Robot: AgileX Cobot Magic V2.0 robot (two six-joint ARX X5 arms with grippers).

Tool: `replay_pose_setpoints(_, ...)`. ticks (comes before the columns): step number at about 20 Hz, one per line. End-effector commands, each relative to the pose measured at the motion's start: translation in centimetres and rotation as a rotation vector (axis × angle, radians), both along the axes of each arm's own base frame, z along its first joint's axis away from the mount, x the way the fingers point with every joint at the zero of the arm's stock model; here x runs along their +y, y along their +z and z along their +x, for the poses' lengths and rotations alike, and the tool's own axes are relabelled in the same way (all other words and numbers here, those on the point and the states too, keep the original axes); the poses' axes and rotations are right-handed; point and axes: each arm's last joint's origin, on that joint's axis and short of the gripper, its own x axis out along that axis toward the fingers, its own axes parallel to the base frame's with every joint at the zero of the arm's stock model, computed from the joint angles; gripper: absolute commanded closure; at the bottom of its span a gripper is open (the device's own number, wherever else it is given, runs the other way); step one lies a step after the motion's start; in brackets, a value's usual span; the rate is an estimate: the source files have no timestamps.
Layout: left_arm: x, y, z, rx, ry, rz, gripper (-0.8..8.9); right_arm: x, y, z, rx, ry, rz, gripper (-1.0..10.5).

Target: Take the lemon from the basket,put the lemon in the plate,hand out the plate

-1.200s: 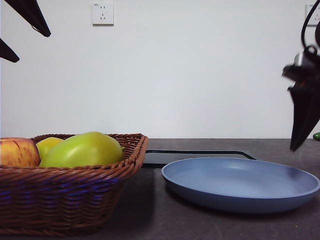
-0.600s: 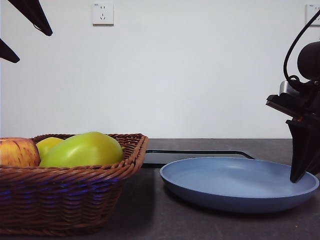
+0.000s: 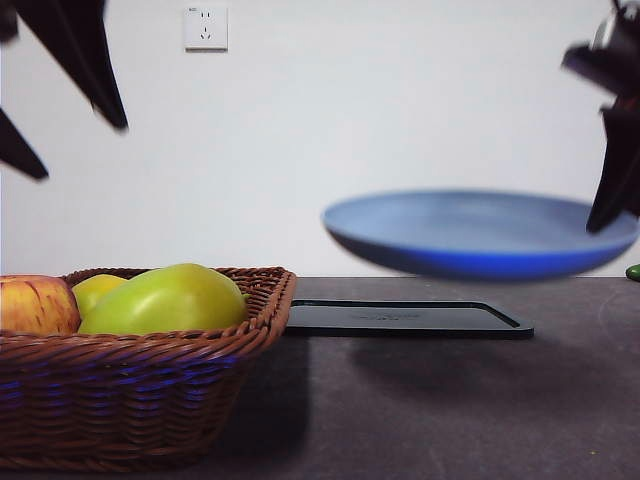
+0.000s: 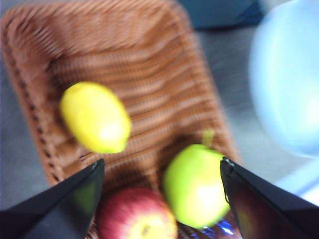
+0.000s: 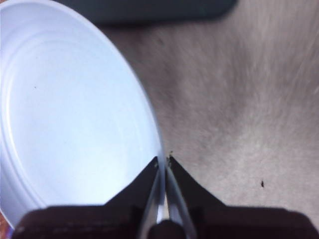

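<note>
Plate [image 3: 470, 235] pinched by its rim in the closed right claw [image 5: 163, 162], raised level above the tabletop [image 3: 450, 400] and the black tray [image 3: 405, 318], light blue inside, deeper blue beneath. Left claw [image 4: 159, 169] spread wide above the basket [image 4: 164, 64], touching nothing. Lemon [image 4: 95, 117] lying in the basket beside a green fruit [image 4: 197, 185] and an apple [image 4: 135, 215].
</note>
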Motion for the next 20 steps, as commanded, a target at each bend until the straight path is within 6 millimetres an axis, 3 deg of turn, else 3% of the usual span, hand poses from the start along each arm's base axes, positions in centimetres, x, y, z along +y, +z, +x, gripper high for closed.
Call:
replay_pose_setpoints(1,-0.9,-0.9,1.7,0.012,0.049,0.036,4.11,0.0,1.7,-0.7,-0.072,-0.002,0.013,9.4)
replay_pose_setpoints(8,-2.4,-6.2,5.6,0.145,0.096,0.132,4.11,-0.2,3.3,-2.1,-0.152,-0.002,0.023,9.4)
replay_pose_setpoints(17,-3.5,-9.2,7.4,0.159,0.087,0.194,4.11,-0.2,3.3,-2.1,-0.152,-0.004,0.02,9.4)
replay_pose_setpoints(20,-4.0,-9.3,7.5,0.131,0.061,0.214,4.13,-0.2,3.3,-2.1,-0.153,-0.005,0.02,9.4)
